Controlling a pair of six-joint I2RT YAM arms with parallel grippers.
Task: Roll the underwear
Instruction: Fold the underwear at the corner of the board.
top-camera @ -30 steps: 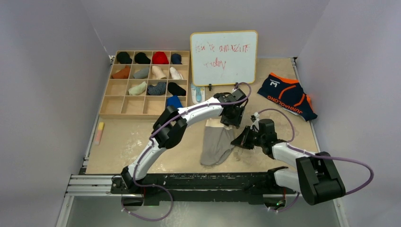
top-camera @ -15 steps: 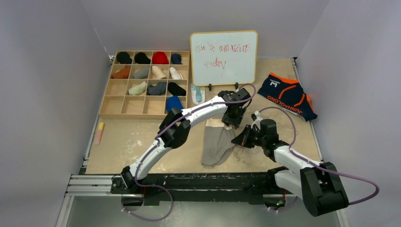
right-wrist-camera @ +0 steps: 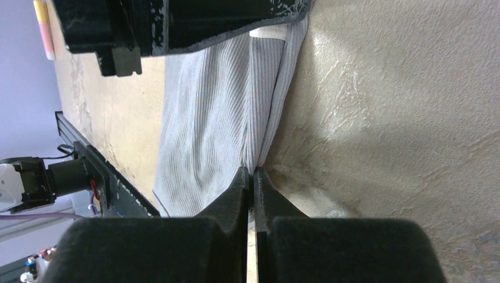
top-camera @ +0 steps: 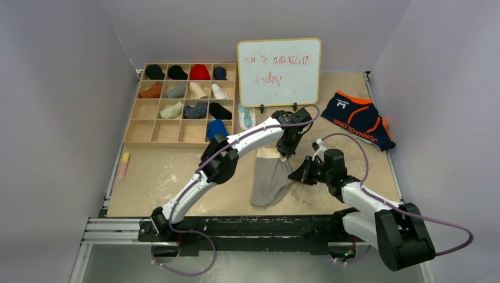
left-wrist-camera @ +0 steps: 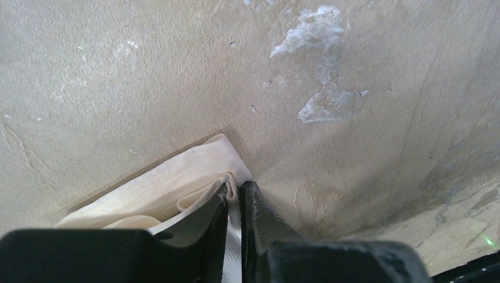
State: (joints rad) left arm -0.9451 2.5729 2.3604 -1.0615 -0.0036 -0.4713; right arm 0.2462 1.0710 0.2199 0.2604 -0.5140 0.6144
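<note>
The grey underwear [top-camera: 268,180] lies folded into a long strip at the table's middle, its cream waistband [left-wrist-camera: 177,183] at the far end. My left gripper [top-camera: 284,152] reaches over that far end and is shut on the waistband's right corner [left-wrist-camera: 236,188]. My right gripper [top-camera: 293,175] sits low at the strip's right edge, shut on the ribbed grey fabric [right-wrist-camera: 206,118], whose folds run into the fingertips [right-wrist-camera: 252,172]. The navy underwear [top-camera: 358,119], with orange trim and orange lettering, lies flat at the far right, apart from both grippers.
A wooden compartment tray [top-camera: 134,112] with rolled socks stands at the far left. A whiteboard [top-camera: 279,72] stands upright at the back middle, with a blue roll [top-camera: 217,127] and a small pale item [top-camera: 246,116] near its foot. A pink-yellow stick [top-camera: 123,165] lies at the left edge.
My left gripper has slid a little right over the waistband corner and closed on it. The right arm's elbow has dropped toward the near right; its gripper stays at the fabric edge.
</note>
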